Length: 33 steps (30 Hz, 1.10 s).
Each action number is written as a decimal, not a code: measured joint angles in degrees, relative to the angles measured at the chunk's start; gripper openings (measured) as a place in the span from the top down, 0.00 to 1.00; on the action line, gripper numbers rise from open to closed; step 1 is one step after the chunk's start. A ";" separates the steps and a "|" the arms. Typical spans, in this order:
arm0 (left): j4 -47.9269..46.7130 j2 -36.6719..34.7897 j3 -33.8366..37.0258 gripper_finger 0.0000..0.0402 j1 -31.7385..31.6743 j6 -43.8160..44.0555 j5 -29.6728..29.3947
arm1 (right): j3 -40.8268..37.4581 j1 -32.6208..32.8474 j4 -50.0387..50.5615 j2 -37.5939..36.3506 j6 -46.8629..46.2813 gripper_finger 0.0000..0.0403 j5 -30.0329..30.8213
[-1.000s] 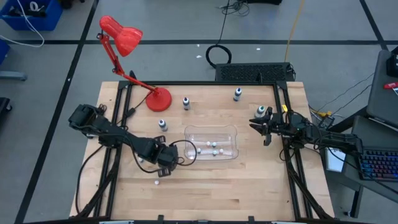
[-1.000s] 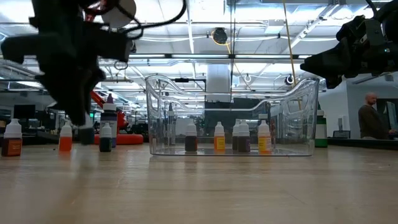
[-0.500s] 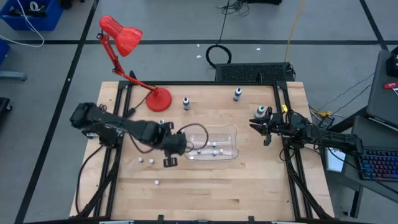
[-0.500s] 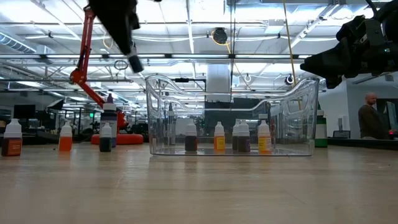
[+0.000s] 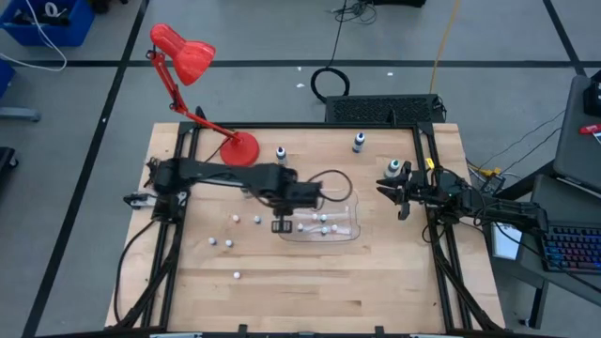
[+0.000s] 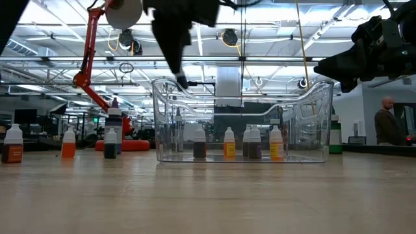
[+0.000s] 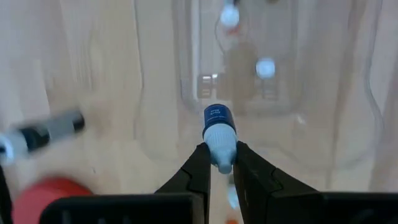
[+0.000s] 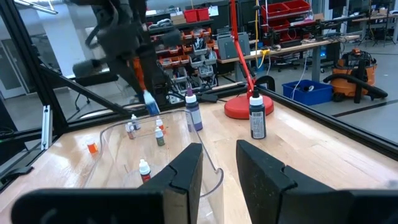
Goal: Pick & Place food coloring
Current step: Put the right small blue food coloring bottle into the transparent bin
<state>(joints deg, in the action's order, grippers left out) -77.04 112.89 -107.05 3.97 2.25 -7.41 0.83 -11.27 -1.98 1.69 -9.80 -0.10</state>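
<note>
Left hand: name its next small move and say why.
Probably lower and open. The left hand is shut on a small blue bottle above the near end of the clear tray, where other little bottles already stand. The right hand waits beside the tray.

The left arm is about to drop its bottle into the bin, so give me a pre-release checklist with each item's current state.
1. Bottle gripped: ok. The left gripper has its jaws shut on a small blue bottle by its pale cap end.
2. Gripper over the clear bin: ok. In the high view the left gripper sits at the bin's left end, above its rim.
3. Drop spot free: cannot tell. Several small bottles already stand inside.
4. Bin upright and flat on the table: ok.
5. Right gripper out of the way: ok. It waits right of the bin, holding nothing.
6. Loose bottles left on the table: not ok, more remain.
</note>
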 joint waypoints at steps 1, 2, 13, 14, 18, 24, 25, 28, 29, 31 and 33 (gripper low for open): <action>-0.82 1.82 -2.16 0.88 -0.15 -1.33 0.01 | 0.01 0.00 0.02 0.00 0.00 0.78 -0.02; -1.22 3.48 -4.08 0.88 -0.26 -2.55 0.02 | -0.01 0.00 0.00 0.00 0.00 0.78 -0.02; 1.00 10.57 -5.39 0.88 -1.76 -6.49 3.04 | 0.01 0.00 0.00 0.00 -0.01 0.78 0.00; 1.64 10.73 -4.92 0.88 -1.82 -6.46 3.33 | 0.00 0.00 0.00 0.00 0.00 0.78 -0.01; 4.59 10.53 -2.29 0.88 -1.85 -6.48 5.25 | 0.01 0.00 0.00 0.00 -0.02 0.78 -0.02; 7.19 10.56 2.51 0.88 -2.25 -6.21 6.48 | 0.01 0.00 0.00 -0.02 0.00 0.78 -0.02; 7.11 10.59 3.17 0.88 -2.33 -5.95 6.48 | 0.01 0.00 0.00 -0.02 0.00 0.78 0.00; 7.08 10.59 4.78 0.88 -2.62 -4.96 6.48 | 0.01 0.00 0.00 -0.02 0.00 0.78 0.00; 7.08 10.59 5.30 0.88 -2.75 -4.59 6.48 | 0.01 0.00 0.00 -0.02 -0.02 0.78 -0.01; 6.79 10.59 6.03 0.88 -2.81 -3.52 6.50 | 0.00 0.00 0.00 -0.02 0.00 0.78 0.00; 6.65 10.58 6.51 0.88 -2.84 -3.21 6.92 | -0.01 0.00 0.00 -0.02 0.00 0.78 0.00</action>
<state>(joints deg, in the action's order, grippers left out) -70.39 123.47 -100.54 1.13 -0.96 -0.49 0.82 -11.27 -1.98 1.67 -9.80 -0.10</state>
